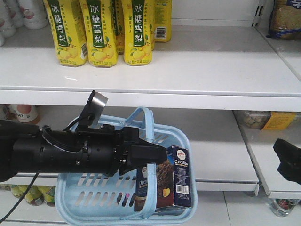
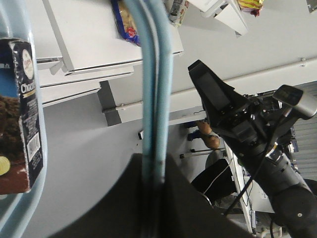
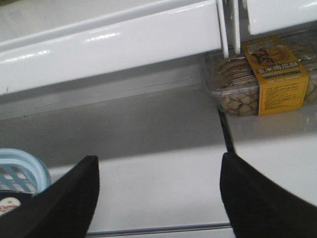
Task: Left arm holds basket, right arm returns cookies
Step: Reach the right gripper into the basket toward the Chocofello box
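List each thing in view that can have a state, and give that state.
left gripper, shut on the basket's handles
right gripper, open, holding nothing
basket, hanging by both handles from the left gripper
cookies box, upright inside the basket, not gripped
yellow bottles, upright on the top shelf
clear tub, resting on the lower shelf

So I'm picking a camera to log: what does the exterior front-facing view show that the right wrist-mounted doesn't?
Front only: yellow drink bottles, the left gripper shut on the light blue plastic basket. Right wrist only: the right gripper open and empty. Both: that basket, the clear tub with yellow label; the dark navy Chocofello cookie box, clear in front, barely a sliver at the wrist.
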Available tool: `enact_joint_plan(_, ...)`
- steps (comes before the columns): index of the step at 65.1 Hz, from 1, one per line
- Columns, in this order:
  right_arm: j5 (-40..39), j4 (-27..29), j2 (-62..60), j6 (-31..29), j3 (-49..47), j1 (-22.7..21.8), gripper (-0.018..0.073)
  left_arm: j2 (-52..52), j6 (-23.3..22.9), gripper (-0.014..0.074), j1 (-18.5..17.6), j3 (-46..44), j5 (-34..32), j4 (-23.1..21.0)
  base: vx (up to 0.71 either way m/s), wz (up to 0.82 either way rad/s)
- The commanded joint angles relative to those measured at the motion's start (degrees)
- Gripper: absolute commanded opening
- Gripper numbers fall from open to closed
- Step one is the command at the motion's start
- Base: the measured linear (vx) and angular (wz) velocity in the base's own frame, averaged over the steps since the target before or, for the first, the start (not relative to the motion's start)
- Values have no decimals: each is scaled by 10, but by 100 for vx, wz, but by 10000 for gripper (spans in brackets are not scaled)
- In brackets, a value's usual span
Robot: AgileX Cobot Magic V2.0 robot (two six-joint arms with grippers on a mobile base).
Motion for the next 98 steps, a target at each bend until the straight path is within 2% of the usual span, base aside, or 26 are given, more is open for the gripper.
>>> enact_joint_plan(1, 5, 36, 12, 0, -54, -2, 488, -24, 7, -3, -3, -19, 32, -62, 0, 0)
enact_joint_plan(9, 91, 109, 56, -5, -119, 11, 488, -24, 7, -3, -3, -19, 32, -62, 0, 0)
enact_joint_plan(15, 138, 148, 110, -43, -166, 67, 487, -24, 7, -3, -3, -19, 32, -62, 0, 0)
enact_joint_plan(24, 202, 177, 192, -104, -223, 153, 487, -24, 7, -3, -3, -19, 32, -62, 0, 0)
enact_joint_plan(30, 239, 200, 234, -113, -247, 178, 487, -24, 7, -3, -3, -19, 32, -62, 0, 0)
enact_joint_plan(35, 259, 230, 257, -122, -256, 181, 487, -24, 7, -3, -3, -19, 32, -62, 0, 0)
enact_joint_plan(47, 281, 327, 292, -220, -258, 181, 487, -24, 7, -3, -3, -19, 32, -62, 0, 0)
enact_joint_plan(55, 283, 371, 303, -257, -258, 181, 487, -24, 7, -2, -3, -19, 32, -62, 0, 0)
enact_joint_plan(82, 265, 373, 358, -274, -258, 181, 543, -24, 7, -2, -3, -19, 32, -62, 0, 0)
enact_joint_plan(98, 264, 386, 378, -289, -258, 181, 542, -24, 7, -2, -3, -19, 32, -62, 0, 0)
